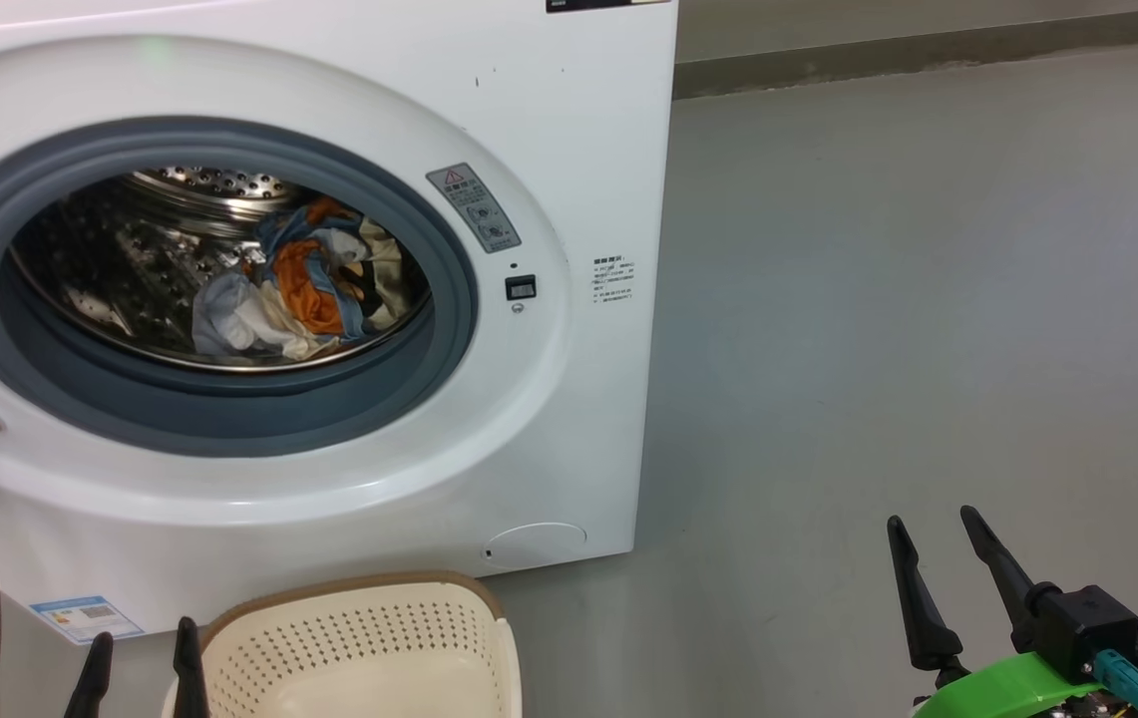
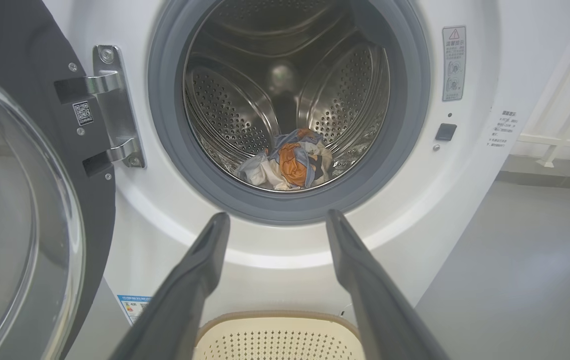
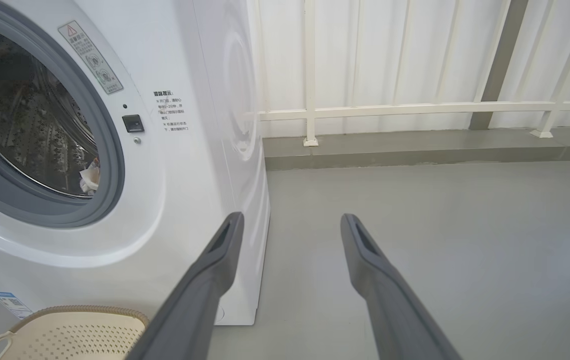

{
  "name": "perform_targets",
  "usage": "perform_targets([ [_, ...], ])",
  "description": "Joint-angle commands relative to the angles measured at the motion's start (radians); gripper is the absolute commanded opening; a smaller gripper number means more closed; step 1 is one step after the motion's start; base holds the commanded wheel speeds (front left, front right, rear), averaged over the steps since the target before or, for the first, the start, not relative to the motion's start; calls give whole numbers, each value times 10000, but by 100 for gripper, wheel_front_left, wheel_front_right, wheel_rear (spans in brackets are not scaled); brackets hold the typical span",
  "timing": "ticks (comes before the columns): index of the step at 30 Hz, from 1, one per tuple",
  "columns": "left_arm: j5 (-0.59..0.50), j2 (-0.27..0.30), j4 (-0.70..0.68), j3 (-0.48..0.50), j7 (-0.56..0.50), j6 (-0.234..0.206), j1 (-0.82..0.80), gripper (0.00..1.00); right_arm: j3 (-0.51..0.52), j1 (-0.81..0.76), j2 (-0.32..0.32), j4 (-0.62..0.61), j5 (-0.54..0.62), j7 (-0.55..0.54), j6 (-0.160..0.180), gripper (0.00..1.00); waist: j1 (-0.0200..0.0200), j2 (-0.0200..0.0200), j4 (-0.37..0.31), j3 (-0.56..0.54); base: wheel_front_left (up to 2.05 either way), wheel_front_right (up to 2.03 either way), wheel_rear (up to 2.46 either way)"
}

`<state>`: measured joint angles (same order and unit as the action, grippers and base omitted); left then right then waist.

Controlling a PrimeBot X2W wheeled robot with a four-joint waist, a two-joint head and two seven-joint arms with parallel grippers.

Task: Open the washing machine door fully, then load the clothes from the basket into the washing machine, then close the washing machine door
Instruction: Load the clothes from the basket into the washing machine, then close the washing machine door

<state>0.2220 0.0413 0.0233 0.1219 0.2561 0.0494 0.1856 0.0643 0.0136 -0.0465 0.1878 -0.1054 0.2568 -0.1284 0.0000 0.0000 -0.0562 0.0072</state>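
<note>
From my remote seat I saw a smooth grey floor (image 1: 878, 299) carrying everything, its bare stretch running from one o'clock round to five o'clock in the head view. The white washing machine (image 1: 569, 130) stood on it at ten o'clock, and the cream perforated basket (image 1: 359, 638) sat at seven o'clock, just in front of the machine's base. In the right wrist view a low grey kerb (image 3: 414, 150) edged the floor at one o'clock, with white railing posts (image 3: 309, 75) standing on it.
</note>
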Motion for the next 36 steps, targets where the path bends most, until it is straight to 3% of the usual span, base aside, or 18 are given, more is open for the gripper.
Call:
perform_targets([
  [1, 134, 90, -251, 297, 57, 60, -141, 100, -291, 100, -37, -275, 98, 49, -23, 100, 0, 0, 48, 1, 0, 0, 0],
  [27, 79, 89, -39, 243, 57, 252, -252, 100, -239, 31, -37, -228, 203, 49, -23, 100, 0, 0, 268, -34, 0, 0, 0],
  [36, 17, 89, 6, 244, 57, 93, -293, 100, -274, 43, -37, -184, 208, 49, -23, 100, 0, 0, 254, -36, -7, 7, 0],
])
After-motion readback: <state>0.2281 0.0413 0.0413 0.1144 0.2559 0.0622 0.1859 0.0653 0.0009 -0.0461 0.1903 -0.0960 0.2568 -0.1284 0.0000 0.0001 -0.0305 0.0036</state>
